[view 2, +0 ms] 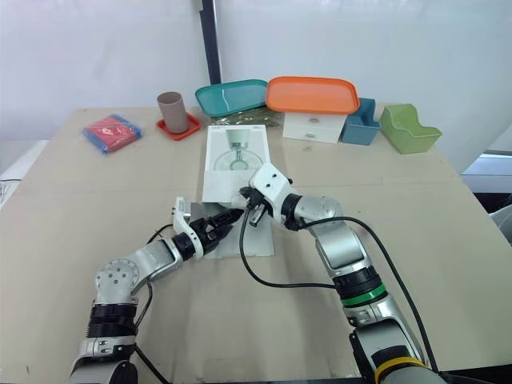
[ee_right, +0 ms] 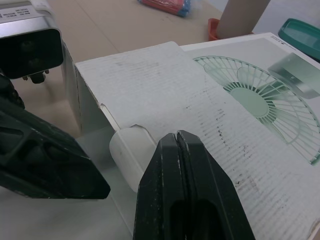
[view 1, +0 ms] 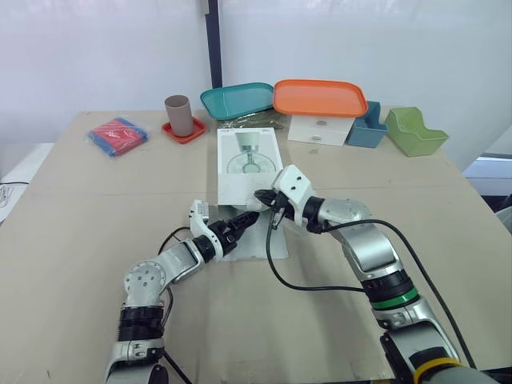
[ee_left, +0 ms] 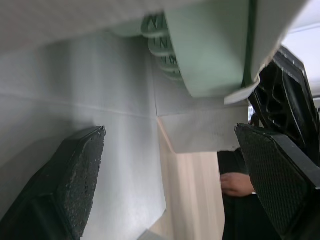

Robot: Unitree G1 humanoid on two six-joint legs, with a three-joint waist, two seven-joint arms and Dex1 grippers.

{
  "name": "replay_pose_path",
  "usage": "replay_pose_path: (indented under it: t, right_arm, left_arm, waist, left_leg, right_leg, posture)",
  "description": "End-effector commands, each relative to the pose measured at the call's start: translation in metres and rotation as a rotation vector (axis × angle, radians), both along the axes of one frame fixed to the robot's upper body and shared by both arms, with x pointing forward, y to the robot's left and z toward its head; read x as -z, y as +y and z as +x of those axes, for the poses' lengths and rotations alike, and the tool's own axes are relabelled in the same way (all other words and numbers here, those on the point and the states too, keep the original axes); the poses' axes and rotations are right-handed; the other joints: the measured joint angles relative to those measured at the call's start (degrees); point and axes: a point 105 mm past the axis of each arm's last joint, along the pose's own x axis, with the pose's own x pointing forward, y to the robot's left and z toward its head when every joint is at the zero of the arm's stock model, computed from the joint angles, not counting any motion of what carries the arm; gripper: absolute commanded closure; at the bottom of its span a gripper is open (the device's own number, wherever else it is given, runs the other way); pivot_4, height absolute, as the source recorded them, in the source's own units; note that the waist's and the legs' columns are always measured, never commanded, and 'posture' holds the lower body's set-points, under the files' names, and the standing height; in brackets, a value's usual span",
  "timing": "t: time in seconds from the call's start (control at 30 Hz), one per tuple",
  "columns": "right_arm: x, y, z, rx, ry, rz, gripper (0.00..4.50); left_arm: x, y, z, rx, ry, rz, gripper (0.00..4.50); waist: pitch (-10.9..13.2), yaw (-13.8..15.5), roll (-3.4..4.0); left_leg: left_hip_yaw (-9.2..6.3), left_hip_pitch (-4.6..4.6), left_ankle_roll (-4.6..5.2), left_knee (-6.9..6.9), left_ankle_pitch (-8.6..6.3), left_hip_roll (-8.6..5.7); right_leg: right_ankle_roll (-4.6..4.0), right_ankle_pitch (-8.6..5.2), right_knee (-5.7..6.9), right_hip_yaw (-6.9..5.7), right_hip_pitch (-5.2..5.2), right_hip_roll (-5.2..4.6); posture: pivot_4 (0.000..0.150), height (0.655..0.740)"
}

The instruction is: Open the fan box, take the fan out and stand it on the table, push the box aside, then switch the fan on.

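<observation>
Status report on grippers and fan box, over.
Left gripper open at the box mouth. Right gripper shut at its top edge. Fan box flat, near end open, fan inside. Flap down on table.

R gripper [ee_right: 178, 136]: its 2 black fingers are pressing together w/ no gap, sitting just over the fan box [ee_right: 210, 105] near its open end. A white rounded part [ee_right: 127, 150] is protruding from that opening. L gripper [ee_right: 75, 175] is lying beside the opening. A cup [ee_right: 240, 17] is standing beyond the box.
</observation>
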Motion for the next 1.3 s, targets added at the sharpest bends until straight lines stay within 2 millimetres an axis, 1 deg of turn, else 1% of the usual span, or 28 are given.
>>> replay_pose_path:
  t: [0.03, 0.1, 0.27, 0.43, 0.57, 0.63, 0.73, 0.87, 0.97, 1.1, 1.3]
  right_arm:
    - [-0.001, 0.0, -0.001, 0.012, -0.007, 0.004, 4.5]
    - [-0.001, 0.0, 0.0, 0.014, -0.007, 0.004, 4.5]
    - [0.0, 0.001, -0.001, 0.011, -0.006, 0.006, 4.5]
    - [0.0, 0.001, -0.002, 0.008, -0.004, 0.006, 4.5]
    - [0.001, 0.002, -0.002, 0.006, -0.002, 0.005, 4.5]
    - [0.001, 0.002, -0.002, 0.004, -0.002, 0.005, 4.5]
    - [0.001, 0.003, -0.002, 0.002, -0.001, 0.005, 4.5]
    - [0.001, 0.004, -0.002, -0.002, -0.001, 0.004, 4.5]
    - [0.001, 0.004, -0.003, -0.003, 0.001, 0.003, 4.5]
    - [0.002, 0.003, -0.003, -0.002, 0.002, 0.002, 4.5]
    - [0.002, 0.003, -0.003, 0.001, 0.003, 0.002, 4.5]
  left_arm:
    - [0.012, 0.011, 0.006, -0.068, 0.027, 0.058, 0.08]
    - [0.013, 0.012, 0.007, -0.069, 0.013, 0.089, 0.08]
    - [0.011, 0.01, 0.008, -0.066, -0.004, 0.097, 0.08]
    - [0.018, 0.012, 0.007, -0.059, -0.016, 0.178, 0.08]
    - [0.02, 0.014, 0.007, -0.068, -0.016, 0.194, 0.08]
    - [0.019, 0.015, 0.007, -0.074, -0.012, 0.185, 0.08]
    - [0.02, 0.013, 0.007, -0.088, 0.03, 0.124, 0.08]
    - [0.024, 0.002, -0.004, -0.012, 0.068, 0.078, 0.08]
    - [0.028, 0.006, -0.001, -0.043, 0.082, 0.118, 0.08]
    - [0.031, 0.012, 0.002, -0.06, 0.06, 0.223, 0.08]
    - [0.031, 0.015, 0.004, -0.083, 0.028, 0.29, 0.08]
  waist:
    - [0.0, 0.0, -0.01]
    - [-0.01, 0.0, -0.01]
    - [-0.01, 0.0, -0.01]
    - [-0.01, -0.01, -0.01]
    - [-0.02, -0.01, -0.01]
    - [-0.02, -0.01, -0.01]
    - [-0.03, -0.01, -0.02]
    - [-0.03, -0.05, -0.01]
    - [-0.04, -0.03, -0.02]
    - [-0.05, -0.03, -0.03]
    - [-0.12, -0.04, -0.02]
  left_leg:
    - [0.0, 0.01, 0.0, 0.0, 0.0, 0.0]
    - [0.01, 0.02, -0.01, 0.0, 0.0, 0.0]
    - [0.01, 0.03, -0.01, 0.0, 0.01, 0.0]
    - [0.01, 0.03, -0.01, 0.0, 0.01, 0.0]
    - [0.01, 0.04, -0.01, 0.0, 0.01, 0.0]
    - [0.01, 0.04, -0.01, 0.0, 0.01, 0.0]
    - [0.0, 0.04, -0.01, 0.0, 0.01, 0.01]
    - [0.01, 0.04, -0.01, 0.0, 0.01, 0.01]
    - [-0.01, 0.04, -0.01, -0.01, 0.0, 0.0]
    - [0.0, 0.05, -0.01, -0.01, 0.01, 0.0]
    - [0.0, 0.07, -0.01, -0.01, 0.01, 0.01]
  right_leg:
    - [0.0, 0.0, 0.0, 0.0, 0.01, 0.0]
    - [0.0, 0.0, 0.0, 0.0, 0.02, 0.0]
    - [0.0, 0.0, 0.0, 0.0, 0.03, 0.0]
    - [0.0, 0.0, 0.0, 0.0, 0.04, 0.0]
    - [0.0, 0.0, 0.0, 0.0, 0.04, 0.01]
    - [0.0, 0.0, 0.0, 0.0, 0.04, 0.01]
    - [0.01, 0.0, 0.0, 0.0, 0.04, 0.0]
    - [0.02, -0.01, 0.0, 0.0, 0.04, 0.01]
    - [0.04, -0.02, 0.0, 0.0, 0.05, 0.0]
    - [0.04, -0.02, -0.01, 0.0, 0.07, 0.0]
    - [0.04, -0.02, -0.01, 0.0, 0.09, 0.01]
  posture:
    - [0.15, 0.74]
    - [0.15, 0.74]
    - [0.15, 0.74]
    - [0.15, 0.74]
    - [0.15, 0.74]
    - [0.15, 0.74]
    - [0.15, 0.74]
    - [0.15, 0.74]
    - [0.15, 0.74]
    - [0.15, 0.74]
    - [0.15, 0.74]
